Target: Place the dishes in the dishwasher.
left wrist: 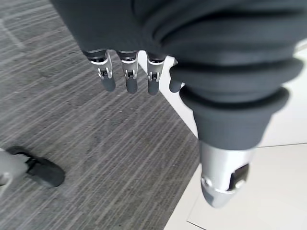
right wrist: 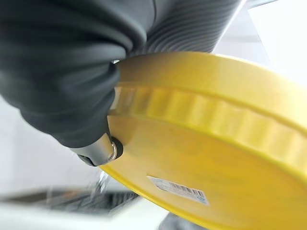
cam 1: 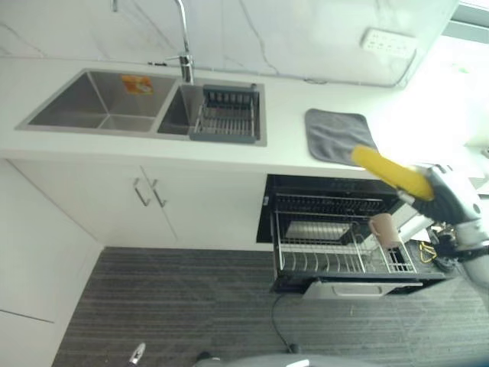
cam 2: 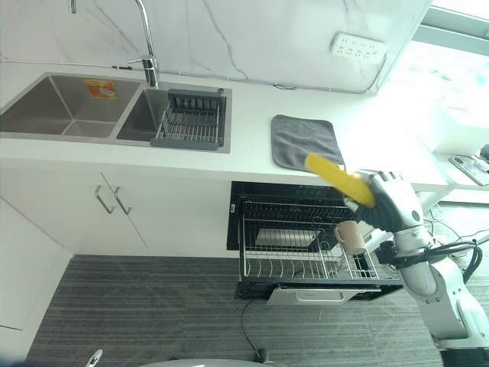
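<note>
Strong daylight is coming in from about 2 o'clock, washing out the white counter (cam 1: 428,122) there. The dishwasher (cam 1: 336,191) opening is staying dark. In the right wrist view the sink behind the yellow plate (right wrist: 216,158) is looking soft, out of focus.

White countertop (cam 1: 290,107) with grey cloth (cam 1: 338,134) beside the sink (cam 1: 107,103)

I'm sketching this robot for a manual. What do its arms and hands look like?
Both arms are silver-grey. On the left hand, a dark ribbed cover wraps the back and wrist; from it come silver fingers with dark tips and a silver thumb with a dark inset. The right hand has the same dark ribbed cover, with a silver-grey jointed forearm behind it.
</note>
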`<state>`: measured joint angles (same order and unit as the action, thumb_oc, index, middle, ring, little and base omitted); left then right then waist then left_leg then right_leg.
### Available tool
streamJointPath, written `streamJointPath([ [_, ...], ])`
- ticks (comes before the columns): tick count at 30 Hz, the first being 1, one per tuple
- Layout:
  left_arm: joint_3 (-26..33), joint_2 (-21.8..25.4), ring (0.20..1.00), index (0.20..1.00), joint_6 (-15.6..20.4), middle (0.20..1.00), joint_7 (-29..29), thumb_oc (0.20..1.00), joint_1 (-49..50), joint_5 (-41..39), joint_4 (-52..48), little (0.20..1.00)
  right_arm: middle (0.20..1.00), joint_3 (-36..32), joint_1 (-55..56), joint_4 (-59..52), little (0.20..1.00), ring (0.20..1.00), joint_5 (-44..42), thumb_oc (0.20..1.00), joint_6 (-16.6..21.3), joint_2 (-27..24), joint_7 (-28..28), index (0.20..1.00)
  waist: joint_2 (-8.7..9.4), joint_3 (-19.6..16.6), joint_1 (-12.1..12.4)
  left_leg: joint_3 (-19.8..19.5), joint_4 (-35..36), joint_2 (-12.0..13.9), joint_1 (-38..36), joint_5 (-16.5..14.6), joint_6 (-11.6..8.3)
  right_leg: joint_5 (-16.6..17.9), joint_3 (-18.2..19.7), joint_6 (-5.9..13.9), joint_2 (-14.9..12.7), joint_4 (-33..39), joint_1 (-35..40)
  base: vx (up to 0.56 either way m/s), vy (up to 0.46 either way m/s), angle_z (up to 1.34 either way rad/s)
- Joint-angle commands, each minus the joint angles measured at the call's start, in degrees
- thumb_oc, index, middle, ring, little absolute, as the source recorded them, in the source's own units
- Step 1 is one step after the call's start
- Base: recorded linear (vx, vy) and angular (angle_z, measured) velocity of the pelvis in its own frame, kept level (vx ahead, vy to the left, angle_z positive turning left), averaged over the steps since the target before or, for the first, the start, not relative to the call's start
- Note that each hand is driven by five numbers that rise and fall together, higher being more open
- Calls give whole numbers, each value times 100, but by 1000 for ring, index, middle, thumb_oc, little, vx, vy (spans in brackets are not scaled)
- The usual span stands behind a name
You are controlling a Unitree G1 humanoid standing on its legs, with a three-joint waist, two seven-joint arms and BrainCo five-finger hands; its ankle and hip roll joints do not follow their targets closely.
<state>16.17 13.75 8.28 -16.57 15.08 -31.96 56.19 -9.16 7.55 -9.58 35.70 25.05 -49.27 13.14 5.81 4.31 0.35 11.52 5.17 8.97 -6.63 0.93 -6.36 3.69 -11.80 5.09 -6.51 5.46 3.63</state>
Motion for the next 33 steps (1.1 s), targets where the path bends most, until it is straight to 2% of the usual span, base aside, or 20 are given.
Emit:
streamJointPath([
  [1,19,214,1000,1000,239,1000,25,1000,-307,314,223,1000,200,-54,-481,-209,200,200,254,200,218,-265,626,200,-118,51,133,-129,-17,224,127,-138,86,-227,-160,508,-352,-46,254,0,0,0],
  [10,-76,312,1000,1000,214,1000,114,1000,-330,302,187,1000,200,696,-643,401,200,200,569,200,447,-455,808,200,-123,42,229,-234,-17,175,126,-153,98,-269,-221,487,-332,-46,287,0,0,0],
  [16,-108,328,1000,1000,182,1000,54,1000,-330,368,199,1000,200,1314,-866,1176,200,200,593,200,245,-126,1026,200,-126,68,321,-300,-17,160,124,-147,96,-265,-276,472,-323,-46,298,18,-19,8],
  [19,-196,388,1000,1000,127,1000,56,1000,-359,419,182,1000,200,1731,-1091,1679,200,200,630,200,18,64,1184,200,-146,100,411,-361,-17,149,138,-143,102,-280,-318,457,-303,-46,332,46,-44,3],
  [22,-188,429,1000,1000,75,1000,63,1000,-282,568,125,1000,200,1885,-1155,2068,200,200,474,200,-183,213,1258,200,-159,123,484,-475,-17,93,72,-164,136,-351,-339,374,-224,-46,493,151,-29,8],
  [23,-181,433,1000,1000,44,1000,35,1000,-239,631,70,1000,200,1873,-1195,2175,200,200,326,200,-300,274,1230,200,-185,192,512,-508,-47,72,24,-107,154,-477,-340,304,-178,-301,476,122,8,28],
  [25,-266,485,1000,1000,70,1000,51,1000,-293,710,47,1000,200,1931,-1366,2368,200,200,325,200,-438,353,1354,200,-240,435,548,-666,-792,83,404,-242,129,-790,-326,189,-210,-1063,124,-14,-7,19],
  [28,-517,638,1000,1000,109,1000,-141,1000,-578,459,-103,1000,200,2039,-1753,2636,200,200,446,200,-560,281,1576,200,-291,810,543,-801,-1779,53,1208,-461,101,-1010,-309,70,-322,-1706,-454,-197,-22,9],
  [29,-612,682,1000,1000,88,1000,-206,1000,-644,210,-163,1000,200,2160,-1971,2771,200,200,545,200,-568,224,1609,200,-345,936,554,-864,-1955,38,1382,-502,81,-1077,-291,40,-350,-1887,-629,-215,33,15],
  [33,-668,697,1000,1000,160,1000,-165,1000,-647,259,-235,1000,200,2437,-2285,2854,200,200,407,200,-686,5,1561,200,-340,1092,609,-994,-2513,76,1723,-684,90,-1262,-274,-62,-453,-2434,-973,-48,21,-11],
])
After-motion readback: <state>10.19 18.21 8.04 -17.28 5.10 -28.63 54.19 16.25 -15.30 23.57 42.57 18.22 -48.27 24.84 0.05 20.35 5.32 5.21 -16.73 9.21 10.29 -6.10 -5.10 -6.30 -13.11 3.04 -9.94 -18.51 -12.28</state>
